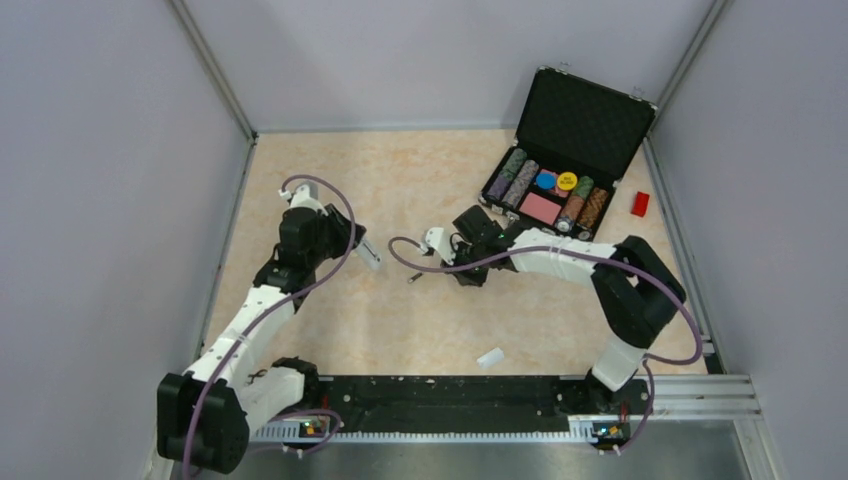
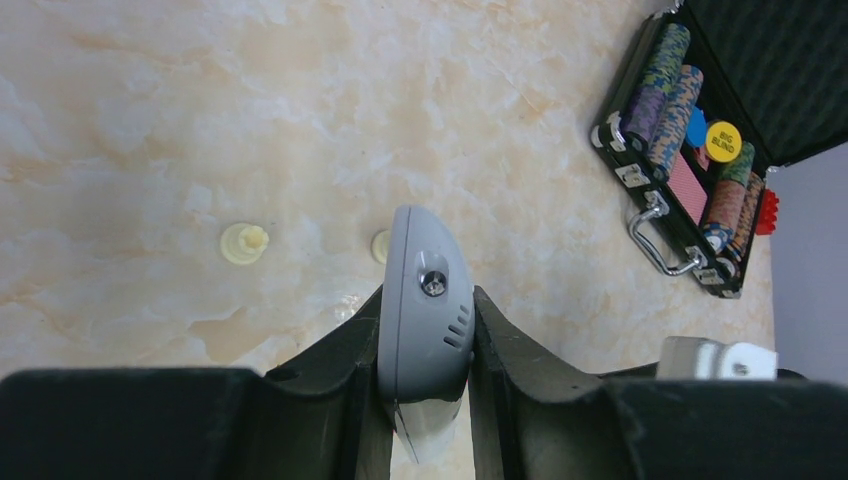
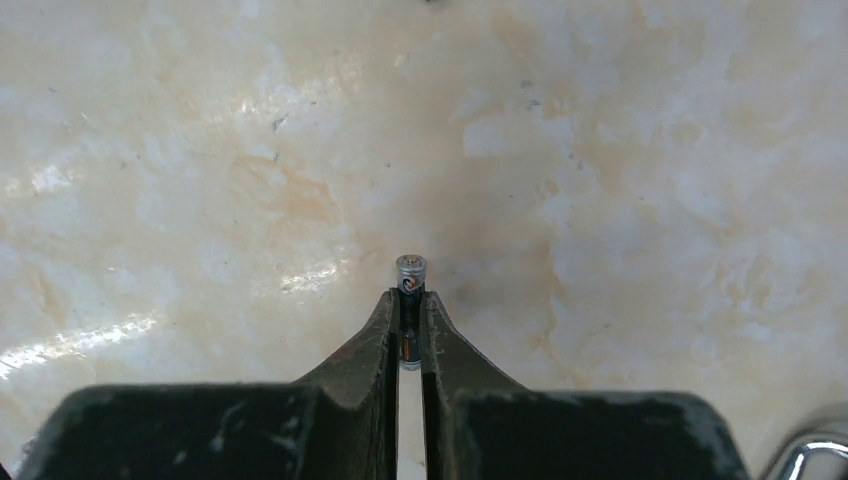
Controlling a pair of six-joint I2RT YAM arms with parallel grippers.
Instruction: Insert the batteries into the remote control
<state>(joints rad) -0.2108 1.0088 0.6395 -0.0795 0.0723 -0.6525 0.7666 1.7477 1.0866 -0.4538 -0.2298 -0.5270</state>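
The table (image 1: pixel 400 180) is a marbled beige surface walled on three sides. An open black case (image 1: pixel 585 120) sits at its far right with rows of chips inside. A red block (image 1: pixel 640 203) lies just beside the case's right edge.

The left gripper (image 2: pixel 427 296) has its fingers pressed against both sides of the remote control (image 2: pixel 424 255). The remote is raised off the table, and its rounded end projects past the fingertips. The left wrist view shows a small round metallic fitting and three slots on the grey-white shell. The top view shows only a pale sliver at the jaws.

The right gripper (image 3: pixel 410 300) has its fingers nearly together, pinching one battery (image 3: pixel 410 272) with the metallic end protruding beyond the tips. Only the right wrist view shows this hold.

A white cover piece (image 1: pixel 490 357) lies near the front rail, well apart from both grippers, and appears in the top view only.

Two cream pegs (image 2: pixel 244 243) stand on the table beyond the remote and appear in the left wrist view only. One of them is partly hidden by the remote.

A dark speck (image 1: pixel 413 278) lies between the grippers. It is possibly the second battery but is too small to confirm.
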